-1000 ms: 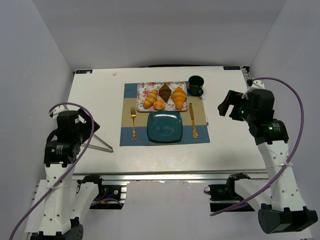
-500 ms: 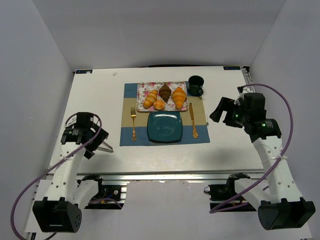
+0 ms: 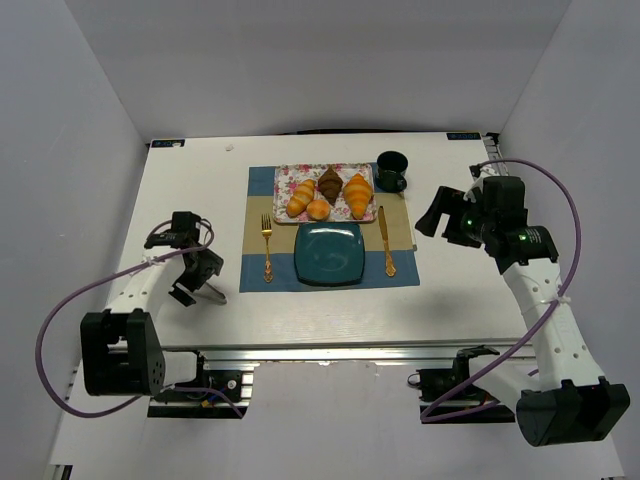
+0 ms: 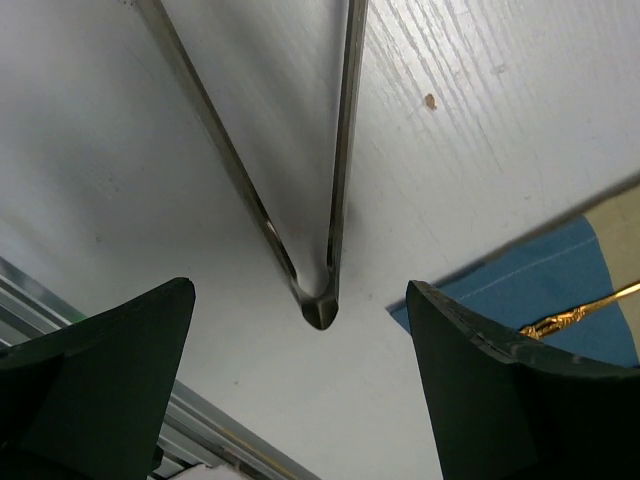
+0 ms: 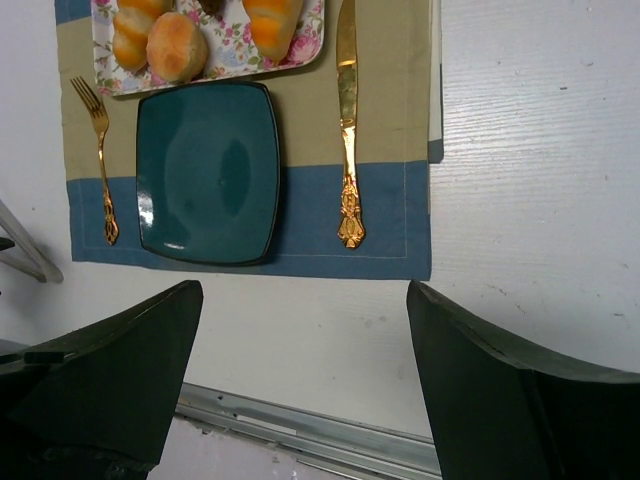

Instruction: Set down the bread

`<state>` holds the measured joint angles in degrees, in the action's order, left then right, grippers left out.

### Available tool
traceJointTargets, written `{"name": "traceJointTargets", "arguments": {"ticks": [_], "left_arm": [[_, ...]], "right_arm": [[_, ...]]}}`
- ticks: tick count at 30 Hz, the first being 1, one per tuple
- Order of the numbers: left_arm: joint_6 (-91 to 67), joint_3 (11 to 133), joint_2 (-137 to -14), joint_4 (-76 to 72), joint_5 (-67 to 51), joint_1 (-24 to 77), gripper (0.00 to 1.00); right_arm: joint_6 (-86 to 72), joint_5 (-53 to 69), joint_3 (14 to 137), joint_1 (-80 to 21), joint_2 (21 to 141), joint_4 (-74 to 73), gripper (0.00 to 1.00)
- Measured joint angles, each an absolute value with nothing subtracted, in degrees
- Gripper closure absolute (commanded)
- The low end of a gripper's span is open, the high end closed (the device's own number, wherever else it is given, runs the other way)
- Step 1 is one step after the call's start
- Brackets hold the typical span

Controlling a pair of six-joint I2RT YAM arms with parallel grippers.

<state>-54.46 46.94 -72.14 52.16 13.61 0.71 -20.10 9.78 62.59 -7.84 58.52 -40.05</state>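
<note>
Roll (image 3: 300, 197) and bun (image 3: 318, 209): on tray (image 3: 284, 176), far-right of my left gripper (image 4: 300, 310), spread astride tongs (image 4: 345, 150); right gripper (image 5: 300, 300) likewise spread, holding nothing.

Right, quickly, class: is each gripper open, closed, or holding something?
Left gripper: open, empty, over the tongs.
Right gripper: open, empty.

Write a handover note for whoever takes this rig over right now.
Left gripper: open, poised over the tongs on the table.
Right gripper: open, empty, above the table right of the placemat.
Roll and bun lie on the floral tray, beyond the teal plate.
Done: nothing placed.
Left: grasp the tongs, likely move both to the plate.
</note>
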Motion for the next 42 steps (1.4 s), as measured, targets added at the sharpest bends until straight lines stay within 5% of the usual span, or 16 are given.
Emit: {"name": "traceJointTargets", "arguments": {"ticks": [24,42], "left_arm": [[-52.38,46.85,-85.25,40.42,15.40,-7.44,0.03],[-54.98,44.38,-84.86,38.22,17.23,-7.55,0.31]], "right_arm": [[-18.55,8.47,65.60,-7.90,63.00,-39.44,0.11],[-18.22,7.20,65.60,-7.90,63.05,-39.48,0.11]]}}
